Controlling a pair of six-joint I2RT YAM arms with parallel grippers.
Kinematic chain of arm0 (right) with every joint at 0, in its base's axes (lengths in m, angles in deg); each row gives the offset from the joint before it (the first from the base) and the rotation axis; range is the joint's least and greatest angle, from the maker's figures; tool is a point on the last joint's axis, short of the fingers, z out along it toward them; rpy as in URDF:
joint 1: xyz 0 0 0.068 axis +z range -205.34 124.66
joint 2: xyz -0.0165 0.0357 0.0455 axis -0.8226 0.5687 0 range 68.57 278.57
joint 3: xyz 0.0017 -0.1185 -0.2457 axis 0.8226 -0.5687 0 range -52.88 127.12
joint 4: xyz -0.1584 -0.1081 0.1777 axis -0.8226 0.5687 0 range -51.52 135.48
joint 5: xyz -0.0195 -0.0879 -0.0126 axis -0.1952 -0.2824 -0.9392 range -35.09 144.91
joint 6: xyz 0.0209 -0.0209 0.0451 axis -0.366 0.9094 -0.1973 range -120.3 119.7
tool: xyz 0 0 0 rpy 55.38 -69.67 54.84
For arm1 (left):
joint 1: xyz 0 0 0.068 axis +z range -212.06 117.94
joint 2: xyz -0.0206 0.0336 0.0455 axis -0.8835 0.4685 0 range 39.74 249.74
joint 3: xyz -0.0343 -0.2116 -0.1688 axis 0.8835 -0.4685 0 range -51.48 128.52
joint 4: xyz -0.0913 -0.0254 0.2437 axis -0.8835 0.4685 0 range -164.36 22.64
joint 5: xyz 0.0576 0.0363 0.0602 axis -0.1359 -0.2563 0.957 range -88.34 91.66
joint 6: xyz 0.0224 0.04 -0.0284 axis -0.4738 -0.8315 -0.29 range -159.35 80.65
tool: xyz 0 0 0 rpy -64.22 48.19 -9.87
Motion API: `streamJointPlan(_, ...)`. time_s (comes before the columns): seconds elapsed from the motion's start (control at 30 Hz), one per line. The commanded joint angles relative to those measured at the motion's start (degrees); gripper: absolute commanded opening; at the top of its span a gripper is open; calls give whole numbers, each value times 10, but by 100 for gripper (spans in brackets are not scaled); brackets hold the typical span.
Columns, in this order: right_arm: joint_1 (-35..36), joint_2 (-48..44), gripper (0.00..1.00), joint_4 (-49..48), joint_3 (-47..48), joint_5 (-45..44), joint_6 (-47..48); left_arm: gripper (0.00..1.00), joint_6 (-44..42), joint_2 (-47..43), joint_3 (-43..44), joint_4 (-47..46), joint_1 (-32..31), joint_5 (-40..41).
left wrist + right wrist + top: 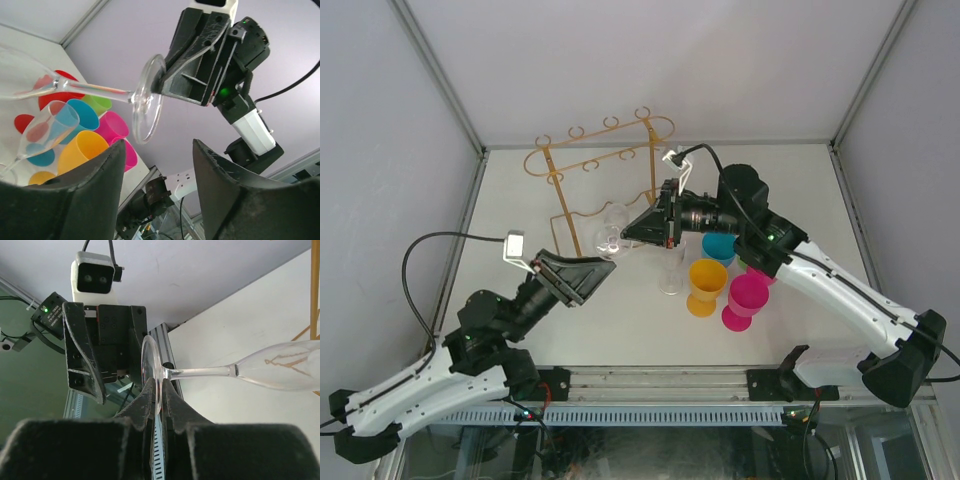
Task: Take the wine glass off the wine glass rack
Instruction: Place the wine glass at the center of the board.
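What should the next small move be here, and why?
Probably ease the open left gripper forward until it straddles the free edge of the clear wine glass's foot, then close. The right gripper pinches only the rim of the glass's foot, holding it sideways near the thin gold wire rack; a second grip looks safer before carrying it away.

wine glass (278, 373): clear glossy glass | wine glass rack (650, 160): thin gold metal wire

The right wrist view's edge cuts off the wine glass (260, 372) and most of the wine glass rack (314, 290).
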Motion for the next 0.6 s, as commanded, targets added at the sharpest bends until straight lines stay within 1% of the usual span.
streamJointPlan(0.0,7,-11,0,-46,3,11,21,56,20,10,1,-67,2,-24)
streamJointPlan(0.1,7,-10,0,-45,3,22,20,50,17,15,4,-67,2,-25)
streamJointPlan(0.27,9,-15,0,-46,3,34,22,48,14,18,4,-64,2,-18)
streamJointPlan(0.37,9,-18,0,-44,2,34,22,39,7,21,7,-63,2,-12)
streamJointPlan(0.5,10,-20,0,-41,2,43,24,31,-8,28,17,-55,2,-15)
streamJointPlan(0.57,12,-21,0,-41,2,49,25,29,-12,33,22,-52,2,-23)
